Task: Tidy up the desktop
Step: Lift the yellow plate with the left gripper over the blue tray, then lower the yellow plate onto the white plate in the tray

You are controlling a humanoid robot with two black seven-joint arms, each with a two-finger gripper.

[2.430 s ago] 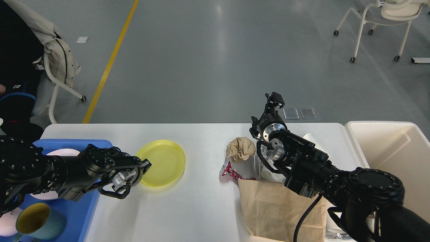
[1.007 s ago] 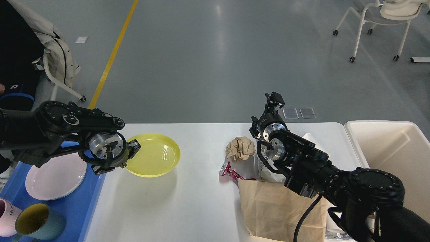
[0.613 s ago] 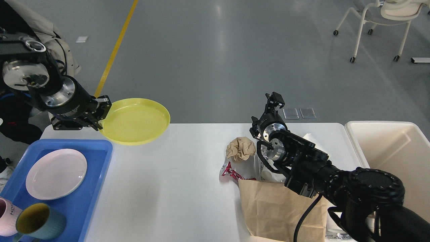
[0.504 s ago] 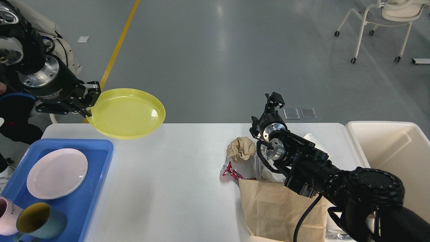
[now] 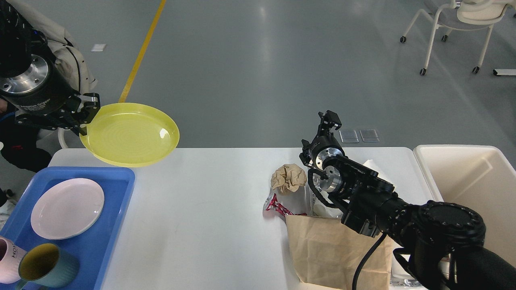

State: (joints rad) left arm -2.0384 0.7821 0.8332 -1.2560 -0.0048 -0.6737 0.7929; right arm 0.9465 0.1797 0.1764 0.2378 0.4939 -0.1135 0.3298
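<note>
The left tool (image 5: 86, 114) pinches the near-left rim of the yellow plate (image 5: 130, 133), holding it level in the air above the desk's far-left corner, probably bound for the blue tray (image 5: 117, 201), on top of the pink plate (image 5: 67, 208). The desk (image 5: 209, 225) runs long side left to right across the view. The right tool (image 5: 329, 120) hangs above the crumpled paper (image 5: 288, 177); it is open.

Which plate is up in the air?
The yellow plate. The left gripper holds it by its rim, lifted above the desktop. The pink plate lies flat in the blue tray.
</note>
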